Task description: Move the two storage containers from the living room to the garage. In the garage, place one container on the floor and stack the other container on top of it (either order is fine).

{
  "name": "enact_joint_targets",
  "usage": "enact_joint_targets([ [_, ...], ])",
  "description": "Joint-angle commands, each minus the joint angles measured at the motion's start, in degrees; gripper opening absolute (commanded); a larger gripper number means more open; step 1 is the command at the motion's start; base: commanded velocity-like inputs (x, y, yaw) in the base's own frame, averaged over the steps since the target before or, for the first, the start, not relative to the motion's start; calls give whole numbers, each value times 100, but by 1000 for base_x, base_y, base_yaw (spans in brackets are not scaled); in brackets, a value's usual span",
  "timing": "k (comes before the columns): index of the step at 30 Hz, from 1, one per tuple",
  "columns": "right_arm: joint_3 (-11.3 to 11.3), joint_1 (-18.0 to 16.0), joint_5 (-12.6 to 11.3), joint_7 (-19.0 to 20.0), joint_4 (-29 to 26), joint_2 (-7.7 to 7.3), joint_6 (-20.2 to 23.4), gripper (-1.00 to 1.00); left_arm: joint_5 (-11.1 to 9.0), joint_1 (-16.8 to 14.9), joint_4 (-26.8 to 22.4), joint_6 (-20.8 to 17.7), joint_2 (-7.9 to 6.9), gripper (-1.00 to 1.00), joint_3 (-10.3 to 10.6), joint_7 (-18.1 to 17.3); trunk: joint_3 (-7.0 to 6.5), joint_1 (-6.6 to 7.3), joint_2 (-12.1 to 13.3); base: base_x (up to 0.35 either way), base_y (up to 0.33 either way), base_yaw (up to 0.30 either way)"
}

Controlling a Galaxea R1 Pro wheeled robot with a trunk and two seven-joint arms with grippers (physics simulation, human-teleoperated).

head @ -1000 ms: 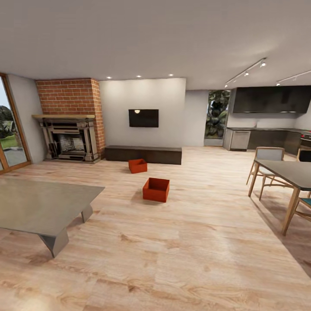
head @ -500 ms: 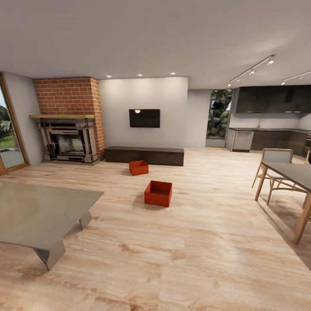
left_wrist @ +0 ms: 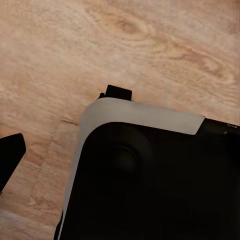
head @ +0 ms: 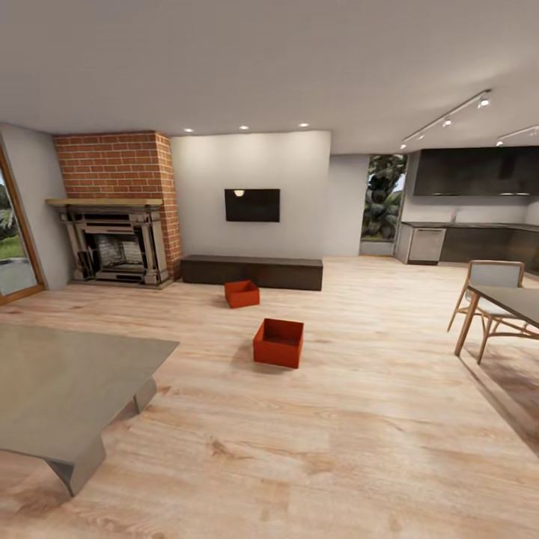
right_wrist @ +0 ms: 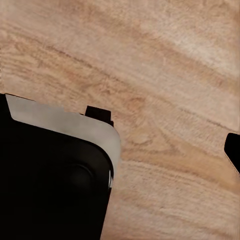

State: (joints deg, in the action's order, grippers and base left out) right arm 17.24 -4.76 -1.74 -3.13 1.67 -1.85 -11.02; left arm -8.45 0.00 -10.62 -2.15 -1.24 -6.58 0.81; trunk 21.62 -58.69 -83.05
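View has shifted since a second ago: camera moving, bins themselves unmoved. Near bin (head: 278, 343) mid-floor, far bin (head: 242, 293) just before TV bench (head: 252, 271). Approach underway, nothing picked up. Jaw state: cannot tell.

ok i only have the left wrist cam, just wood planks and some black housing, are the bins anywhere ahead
Observer: Yes. The head view shows both on the wood floor; the nearer container sits about mid-room, open side up.
Operator: and the second one
Observer: The farther container sits just in front of the low dark TV bench, apart from the nearer one.
Operator: anything close on my left
Observer: A grey coffee table stands at the near left, off the straight line to the nearer container.
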Motion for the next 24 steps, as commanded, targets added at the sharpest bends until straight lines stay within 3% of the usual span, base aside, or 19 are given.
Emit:
enact_joint_targets([
  [1,46,-7,-18,-18,18,2,-32,100,-61,0,-11,-23,1,100,-2,7,6,-3,-3,324,102,0],
  [24,60,-7,6,-13,18,-8,-40,100,-61,0,-11,-18,1,100,-2,7,9,-3,-3,324,101,-14],
])
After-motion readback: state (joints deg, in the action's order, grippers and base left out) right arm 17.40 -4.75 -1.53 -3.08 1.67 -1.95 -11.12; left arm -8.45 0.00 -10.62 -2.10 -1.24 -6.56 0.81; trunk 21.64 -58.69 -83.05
